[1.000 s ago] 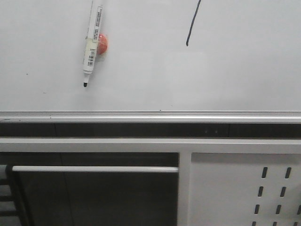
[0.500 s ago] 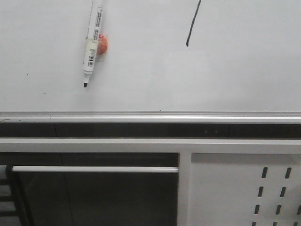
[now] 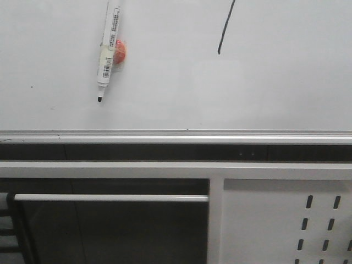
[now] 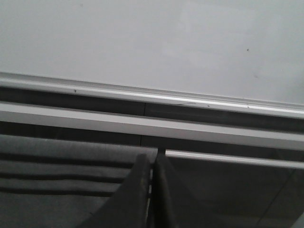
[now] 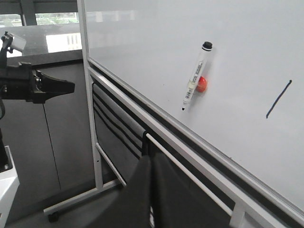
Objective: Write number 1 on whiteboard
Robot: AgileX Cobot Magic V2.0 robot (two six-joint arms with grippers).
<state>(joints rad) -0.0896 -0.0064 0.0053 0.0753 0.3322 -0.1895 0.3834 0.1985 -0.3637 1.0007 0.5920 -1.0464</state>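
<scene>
Both grippers, left [image 4: 151, 190] and right [image 5: 151, 190], pressed together, well clear of the number 1 [image 3: 225, 28] on the whiteboard [image 3: 275, 88]; risk of smearing if swung near.

This looks like an office or lab room. A large glossy white whiteboard [image 5: 237, 57] with a silver aluminium edge rail stands on a wheeled white metal stand [image 5: 90, 118], beside plain grey cabinet fronts [image 5: 28, 142]; a bright window [image 5: 42, 19] shows behind.
</scene>
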